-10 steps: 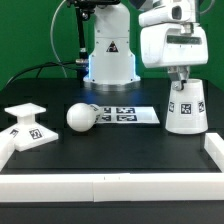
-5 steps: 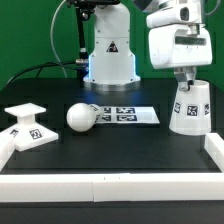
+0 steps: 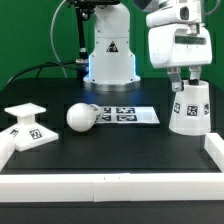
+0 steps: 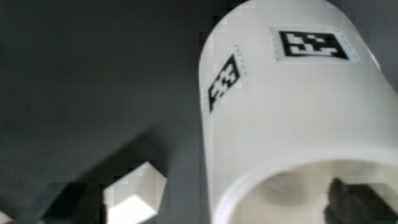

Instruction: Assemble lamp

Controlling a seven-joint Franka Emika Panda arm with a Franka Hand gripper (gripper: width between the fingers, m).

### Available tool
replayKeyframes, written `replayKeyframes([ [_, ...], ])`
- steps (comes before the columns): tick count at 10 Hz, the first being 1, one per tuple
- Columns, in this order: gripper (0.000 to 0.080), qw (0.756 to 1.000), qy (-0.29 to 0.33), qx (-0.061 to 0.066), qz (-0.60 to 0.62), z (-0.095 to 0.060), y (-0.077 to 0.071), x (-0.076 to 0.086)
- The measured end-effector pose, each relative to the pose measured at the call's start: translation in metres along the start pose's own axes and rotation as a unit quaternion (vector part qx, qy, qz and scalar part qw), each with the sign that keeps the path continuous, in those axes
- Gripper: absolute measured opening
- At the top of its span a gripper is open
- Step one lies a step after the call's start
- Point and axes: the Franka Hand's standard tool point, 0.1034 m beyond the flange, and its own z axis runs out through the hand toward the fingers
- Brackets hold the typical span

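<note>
The white tapered lamp shade stands upright at the exterior view's right, narrow end up, its bottom at or just above the black table. My gripper is opening at the shade's top rim. In the wrist view the shade fills the right half of the picture and my gripper straddles its wall, one finger outside and the other inside the opening. The ball-shaped bulb lies at the middle left. The square stemmed base sits at the far left. Both are apart from the gripper.
The marker board lies flat beside the bulb. White border rails run along the front, left and right of the table. The robot's pedestal stands at the back.
The gripper and the shade have shifted together a little toward the exterior view's right. The bulb and the base have not moved.
</note>
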Motion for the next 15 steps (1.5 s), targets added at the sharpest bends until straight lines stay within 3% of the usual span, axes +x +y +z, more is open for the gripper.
replayKeyframes([
  [1,0.0667,1.000,-0.011,0.003,0.015,-0.022,0.020,-0.004],
  [2,0.0693,1.000,-0.007,0.002,0.017,-0.034,0.030,-0.005],
  [3,0.0698,1.000,-0.012,0.014,0.004,-0.038,0.042,-0.019],
  [4,0.0698,0.999,-0.032,0.018,0.024,-0.041,0.051,-0.023],
  [5,0.0699,0.999,-0.035,0.002,0.007,-0.047,0.060,-0.012],
  [8,0.0699,0.999,-0.033,0.001,0.006,-0.046,0.060,-0.012],
  [9,0.0699,0.999,-0.034,0.006,0.019,-0.046,0.065,-0.019],
  [12,0.0699,0.998,-0.022,0.032,0.045,-0.048,0.122,-0.085],
  [13,0.0699,0.999,-0.012,0.041,0.032,-0.045,0.134,-0.105],
  [14,0.0699,0.998,-0.006,0.046,0.039,-0.042,0.138,-0.112],
  [15,0.0699,0.998,-0.009,0.045,0.040,-0.042,0.135,-0.108],
])
